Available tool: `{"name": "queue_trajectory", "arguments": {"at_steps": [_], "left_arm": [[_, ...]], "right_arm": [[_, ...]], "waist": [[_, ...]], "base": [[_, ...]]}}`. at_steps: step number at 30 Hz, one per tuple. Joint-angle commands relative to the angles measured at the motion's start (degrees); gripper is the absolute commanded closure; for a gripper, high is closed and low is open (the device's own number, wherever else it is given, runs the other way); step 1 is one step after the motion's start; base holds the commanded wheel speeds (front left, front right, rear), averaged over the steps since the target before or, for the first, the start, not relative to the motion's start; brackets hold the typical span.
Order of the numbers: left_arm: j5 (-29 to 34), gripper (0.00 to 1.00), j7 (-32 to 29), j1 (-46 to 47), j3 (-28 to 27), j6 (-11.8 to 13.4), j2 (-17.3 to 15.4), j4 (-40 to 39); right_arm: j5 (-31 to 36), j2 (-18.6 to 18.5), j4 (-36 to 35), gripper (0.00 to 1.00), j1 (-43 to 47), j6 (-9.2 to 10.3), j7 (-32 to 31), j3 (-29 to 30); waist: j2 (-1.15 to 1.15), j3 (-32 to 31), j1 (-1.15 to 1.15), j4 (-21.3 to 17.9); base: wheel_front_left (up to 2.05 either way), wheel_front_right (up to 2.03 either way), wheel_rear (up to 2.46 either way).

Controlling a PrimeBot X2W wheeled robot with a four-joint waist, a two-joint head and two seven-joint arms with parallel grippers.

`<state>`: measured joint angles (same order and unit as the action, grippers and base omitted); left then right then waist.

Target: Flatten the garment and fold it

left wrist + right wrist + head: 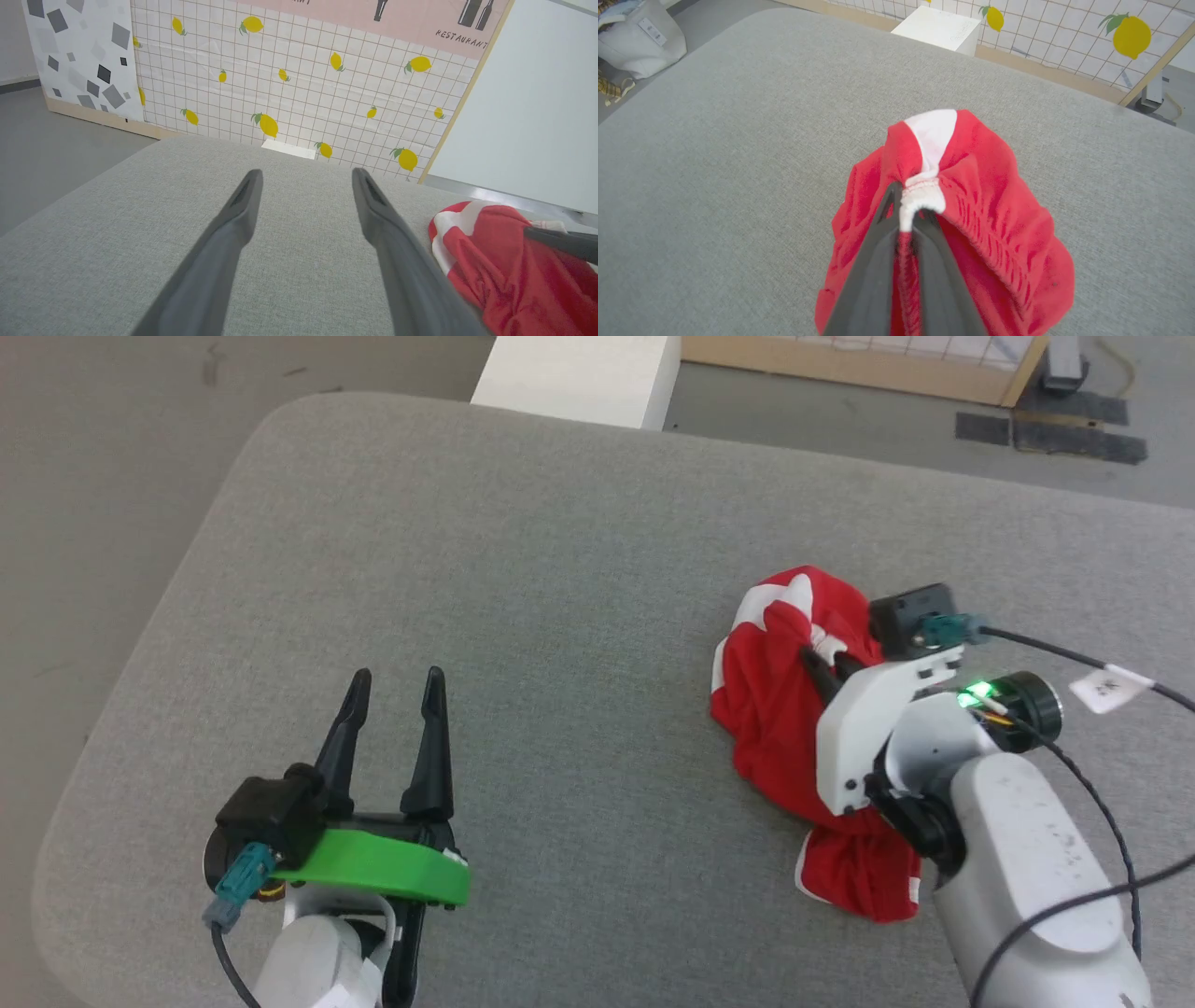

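A grey cloth-covered worktop (560, 569) with rounded corners stands on a grey floor, and behind it we see a wall panel of white tiles printed with yellow lemons (303, 93). A white box (579, 373) sits just past the worktop's far edge. The red garment (766, 709) lies in a crumpled heap on the right part of the worktop, its white trim showing along several folds. The right claw (826, 663) points down into the heap, clenched on the cloth. In its wrist view we see the two dark fingers (873, 280) pressed together around a bunched, white-hemmed fold near the top of the heap. The left claw (397, 677) is released, its fingers spread wide with nothing between them. It is over bare worktop, well apart from the garment, fingers pointing towards the far edge. From the left wrist we glimpse the garment at the right border, with one dark finger of the right claw lying across it.
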<state>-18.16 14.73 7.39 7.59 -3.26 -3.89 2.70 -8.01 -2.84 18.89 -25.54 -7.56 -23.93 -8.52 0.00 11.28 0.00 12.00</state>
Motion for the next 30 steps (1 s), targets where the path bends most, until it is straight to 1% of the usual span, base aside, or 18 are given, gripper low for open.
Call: {"name": "queue_trajectory", "arguments": {"at_steps": [1,4,6,7,10,11,16,19,21,22,23,24,26,30], "left_arm": [[0.87,0.0,0.27,0.14,-0.21,-0.5,0.34,0.19],[0.93,0.0,0.27,-0.1,-0.2,-1.02,0.5,0.56],[0.91,0.0,0.27,-0.25,-0.2,-1.25,0.59,0.69],[0.87,0.0,0.27,-0.35,-0.21,-1.36,0.64,0.77],[1.0,0.0,0.27,-0.41,0.12,-1.69,0.73,0.99],[1.02,0.0,0.27,-0.31,0.29,-1.8,0.76,1.08],[1.02,0.0,0.27,0.1,0.77,-2.3,0.84,1.79],[1.09,0.0,0.27,0.22,0.8,-2.52,0.86,2.14],[1.13,0.0,0.27,0.14,0.64,-2.62,0.87,2.34],[1.16,0.0,0.27,0.05,0.56,-2.66,0.86,2.5],[1.25,0.0,0.27,-0.05,0.44,-2.7,0.79,2.7],[1.27,0.0,0.27,-0.14,0.3,-2.73,0.74,2.76],[1.32,0.0,0.27,-0.43,0.07,-2.79,0.62,2.91],[1.3,0.0,0.27,-0.6,-0.06,-2.84,0.61,3.44]], "right_arm": [[-1.35,-0.04,-1.87,1.0,1.37,0.08,0.15,0.82],[-3.02,-0.04,-6.26,1.0,3.93,0.08,-0.8,4.76],[-2.99,-0.04,-9.47,1.0,5.93,0.08,-1.7,9.45],[-3.06,-0.04,-10.93,1.0,7.05,0.08,-2.29,12.73],[-1.29,-0.04,-13.64,1.0,9.7,0.08,-4.22,21.04],[0.28,-0.04,-14.25,1.0,10.7,0.08,-4.9,23.84],[1.89,-0.04,-13.3,1.0,13.75,0.08,-7.22,35.76],[3.76,-0.04,-11.79,1.0,14.04,0.08,-6.77,43.23],[5.0,-0.04,-10.64,1.0,13.84,0.08,-6.33,46.47],[5.05,-0.04,-10.03,0.93,13.56,0.08,-6.15,47.56],[5.18,-0.04,-9.31,0.24,13.25,0.08,-5.79,48.22],[5.33,-0.04,-9.05,0.0,13.11,0.08,-5.27,48.17],[4.08,-0.04,-8.83,0.0,12.91,0.08,-3.83,47.14],[0.82,-0.04,-10.69,0.0,14.1,0.08,0.25,44.92]], "waist": [[0.0,-1.09,0.0,-1.02],[0.0,-2.06,0.0,-1.91],[0.0,-2.61,0.0,-2.57],[0.0,-2.83,0.0,-2.9],[0.0,-2.97,0.0,-3.44],[0.0,-2.94,0.0,-3.53],[0.0,-2.66,0.0,-3.66],[0.0,-2.58,0.0,-3.57],[0.0,-2.61,0.0,-3.59],[0.0,-2.63,0.0,-3.64],[0.0,-2.7,0.0,-3.76],[0.0,-2.81,0.0,-3.91],[0.0,-3.08,0.0,-4.21],[0.0,-3.91,0.0,-4.84]], "base": [[0.0,0.0,0.0],[0.0,0.0,0.0],[0.0,0.0,0.0],[0.0,0.0,0.0],[0.0,0.0,0.0],[0.0,0.0,0.0],[0.0,0.0,0.0],[0.0,0.0,0.0],[0.0,0.0,0.0],[0.0,0.0,0.0],[0.0,0.0,0.0],[0.0,0.0,0.0],[0.0,0.0,0.0],[0.0,0.0,0.0]]}}
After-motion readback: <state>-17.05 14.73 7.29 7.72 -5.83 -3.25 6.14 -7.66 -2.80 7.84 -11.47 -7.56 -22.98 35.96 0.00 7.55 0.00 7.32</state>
